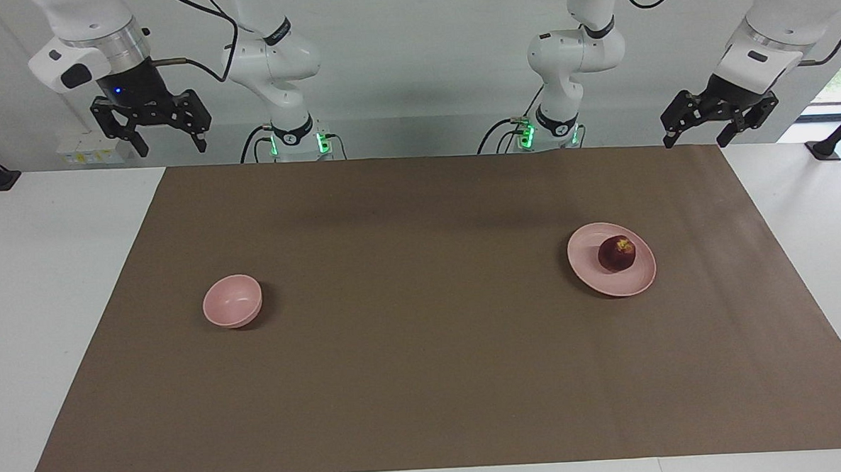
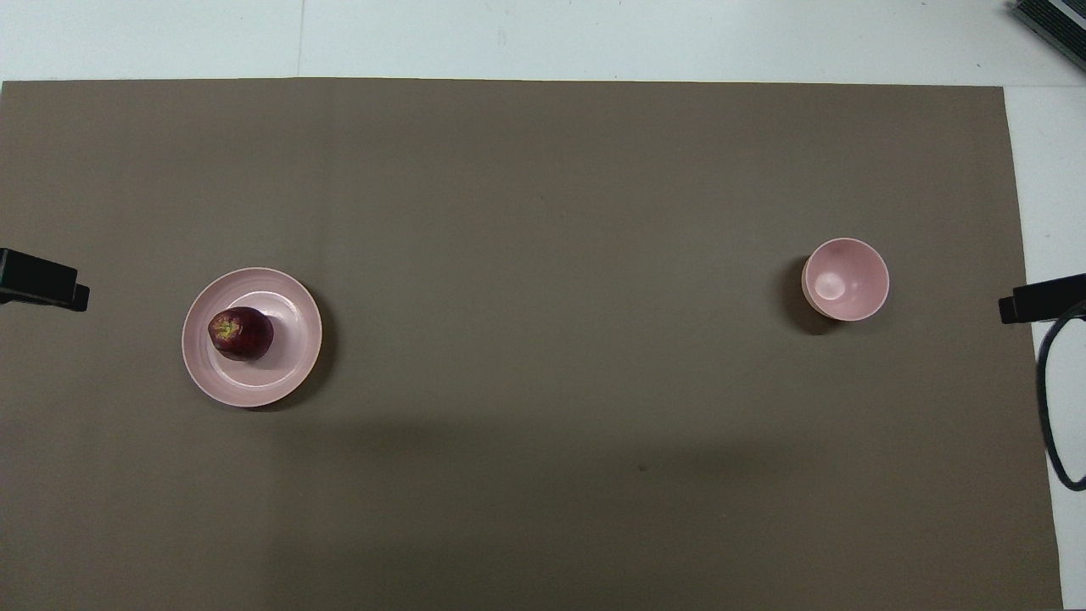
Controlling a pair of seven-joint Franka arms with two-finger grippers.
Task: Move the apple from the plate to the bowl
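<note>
Maroon apple (image 1: 616, 254), small and round with a yellowish patch, sits on the pale pink plate (image 1: 589, 271), well apart from the bowl (image 1: 232, 301). Left gripper (image 1: 700, 135) and right gripper (image 1: 170, 142) hang raised, jaws spread, empty.

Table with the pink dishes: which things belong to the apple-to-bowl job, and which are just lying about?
Belongs to the job:
apple, on the plate
plate
bowl, empty

Just there:
brown mat
black cable at the table's edge
</note>
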